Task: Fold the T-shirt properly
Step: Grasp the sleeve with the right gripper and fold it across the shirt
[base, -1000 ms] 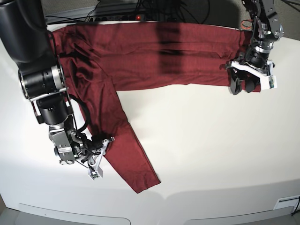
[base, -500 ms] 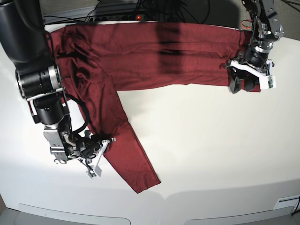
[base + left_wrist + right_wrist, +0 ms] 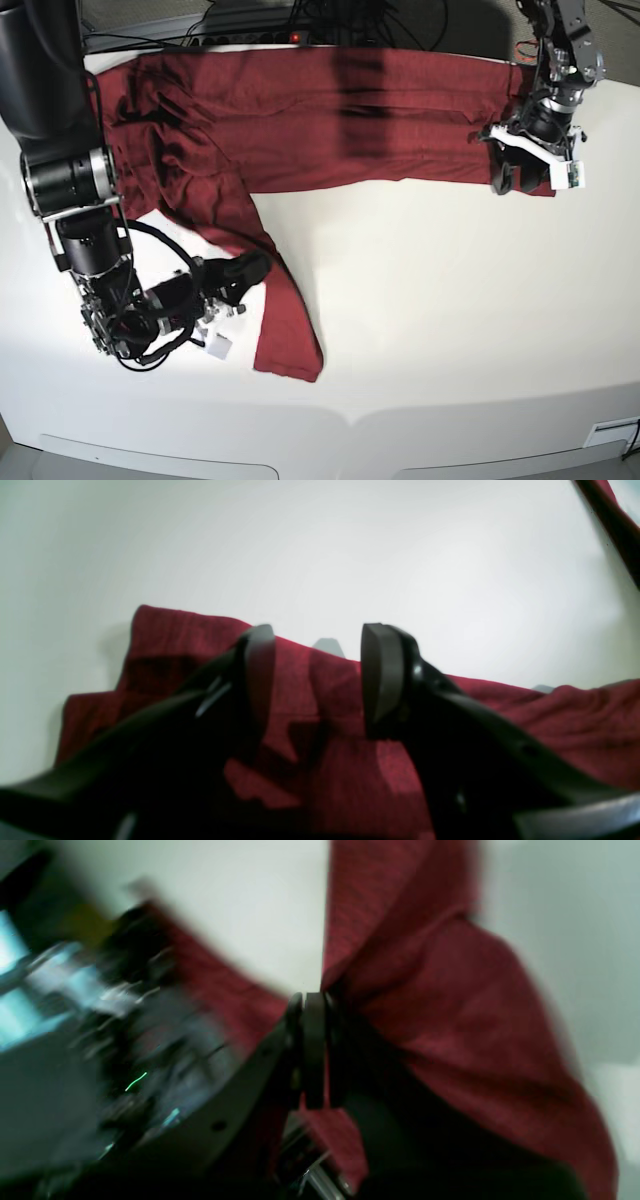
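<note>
Clamped on a sleeve, the right gripper (image 3: 243, 272) lifts it near the worktop's front-left; the left gripper (image 3: 523, 178) straddles, parted, the T-shirt (image 3: 330, 120) stretched along the back edge.

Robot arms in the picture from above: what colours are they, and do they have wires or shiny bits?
Both arms are mostly black. The right arm is a thick black tube with a shiny silver ring, and black cables loop beside its wrist. Its right gripper is black, with a small white block nearby. The left arm is thinner, with silver parts, and a white piece sits above the black left gripper.
</note>
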### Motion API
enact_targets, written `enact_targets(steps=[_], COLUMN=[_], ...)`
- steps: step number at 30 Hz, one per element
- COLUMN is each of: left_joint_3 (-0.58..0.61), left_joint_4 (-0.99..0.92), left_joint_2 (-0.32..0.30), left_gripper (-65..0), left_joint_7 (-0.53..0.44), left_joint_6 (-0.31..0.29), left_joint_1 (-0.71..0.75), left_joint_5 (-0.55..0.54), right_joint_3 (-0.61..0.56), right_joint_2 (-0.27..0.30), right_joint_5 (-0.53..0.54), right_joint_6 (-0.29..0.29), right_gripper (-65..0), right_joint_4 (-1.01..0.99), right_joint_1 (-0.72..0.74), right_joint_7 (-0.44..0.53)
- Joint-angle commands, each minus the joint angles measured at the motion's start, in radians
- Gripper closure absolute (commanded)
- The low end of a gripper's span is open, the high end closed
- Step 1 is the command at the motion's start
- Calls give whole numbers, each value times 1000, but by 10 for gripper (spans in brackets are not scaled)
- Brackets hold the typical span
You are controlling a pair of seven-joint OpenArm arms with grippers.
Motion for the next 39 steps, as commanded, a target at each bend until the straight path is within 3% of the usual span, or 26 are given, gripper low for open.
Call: enact_targets(steps=[1,10,16,19,22,25,35,39], left_joint_3=[-2,-2,-2,-2,-2,-2,-2,-2], left_joint_4=[18,18,18,18,18,18,18,18], left_joint_2=[-7,-6,-6,-6,-7,-7,-7,-7], left_gripper=[-264,-264,-264,-264,-264,-264,-264,-264], left_joint_7=[-23,-30,-31,-31,-31,-34,-81,-80], left_joint_6=[-4,-4,-4,-4,-4,-4,-4,-4], left_joint_1=[-5,-3,-3,-3,2,2,3,3], left_joint_5=[-9,-11,-11,-11,-11,6,55,79], right_joint_3=[3,3,2,0,-53,-128,-302,-321], right_joint_2=[3,-29,-88,-132,-138,-140,-135,-134], right_joint_5=[107,107,107,-25,-197,-304,-300,-300], right_joint_6=[-7,-7,-7,-7,-7,-7,-7,-7], right_gripper=[0,0,0,0,0,0,0,0], right_joint_4=[14,29,244,405,504,585,897,1001], right_joint_1=[40,27,28,28,24,11,-126,-190], right_joint_7=[7,7,7,7,7,14,7,7])
